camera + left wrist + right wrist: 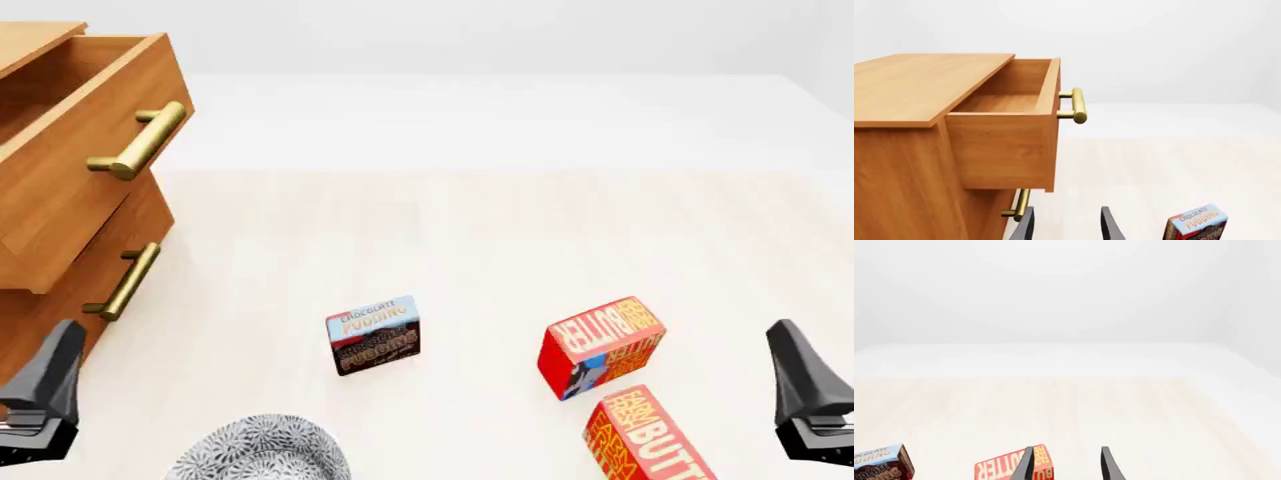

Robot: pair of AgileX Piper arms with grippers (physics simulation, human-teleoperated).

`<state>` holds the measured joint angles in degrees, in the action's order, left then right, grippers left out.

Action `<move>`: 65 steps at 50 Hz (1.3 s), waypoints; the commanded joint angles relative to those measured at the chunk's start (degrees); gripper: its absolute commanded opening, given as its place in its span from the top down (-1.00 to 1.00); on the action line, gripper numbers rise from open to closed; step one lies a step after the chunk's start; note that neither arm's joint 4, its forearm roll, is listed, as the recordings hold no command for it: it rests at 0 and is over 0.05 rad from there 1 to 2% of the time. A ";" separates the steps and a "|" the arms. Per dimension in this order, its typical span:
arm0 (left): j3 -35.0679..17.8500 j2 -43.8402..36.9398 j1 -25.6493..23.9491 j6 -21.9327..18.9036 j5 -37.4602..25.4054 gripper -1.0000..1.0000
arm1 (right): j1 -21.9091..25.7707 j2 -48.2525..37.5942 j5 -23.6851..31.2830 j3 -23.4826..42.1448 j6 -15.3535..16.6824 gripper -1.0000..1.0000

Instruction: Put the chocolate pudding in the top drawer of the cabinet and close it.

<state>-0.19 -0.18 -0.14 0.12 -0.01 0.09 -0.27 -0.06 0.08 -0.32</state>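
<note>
patterned plate (263,452), chocolate pudding (374,335) flat, lettering upright

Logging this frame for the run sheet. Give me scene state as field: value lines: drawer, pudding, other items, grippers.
top drawer: pulled open, nothing visible inside
cabinet: far left of table, lower drawer shut
pudding: on the table, centre-front, not held
butter boxes: two, right of the pudding, one farther from the arms, one at the near edge
plate: patterned, near edge, left of the pudding
left gripper: open, holding nothing
right gripper: open, holding nothing
</note>
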 commanded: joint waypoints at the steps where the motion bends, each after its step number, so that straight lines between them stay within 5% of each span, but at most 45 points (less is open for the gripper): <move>1: -0.60 -0.28 -0.68 0.08 0.40 -1.00 | 0.17 -0.37 -0.01 0.09 -0.64 -1.00; 17: -5.29 0.15 -3.63 1.99 -2.96 -1.00 | 0.15 -0.03 0.47 0.13 -0.88 -1.00; 18: -17.29 0.18 9.23 1.60 -2.25 -1.00 | 0.17 -0.19 0.45 0.24 -0.87 -1.00; 19: -6.50 0.16 -3.24 5.15 -3.90 -1.00 | 0.15 0.01 0.52 0.15 -0.89 -1.00; 23: -7.31 0.16 -3.89 2.29 -4.15 -1.00 | 0.16 0.01 0.52 0.15 -0.89 -1.00; 27: -9.51 0.14 -5.13 4.90 -6.35 -1.00 | 0.15 0.01 0.53 0.15 -0.90 -1.00; 44: -25.55 -4.52 -5.72 5.89 -13.71 -1.00 | 0.15 0.01 0.53 0.15 -0.90 -1.00; 54: -37.05 -9.74 -5.65 -0.12 -18.68 -1.00 | 0.14 0.00 0.53 0.15 -0.91 -1.00; 65: -47.42 -14.53 -4.61 0.81 -24.07 -1.00 | 0.14 0.00 0.53 0.15 -0.91 -1.00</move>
<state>-40.97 -10.02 -7.43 2.05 -21.19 0.27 -0.15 0.70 0.27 -1.40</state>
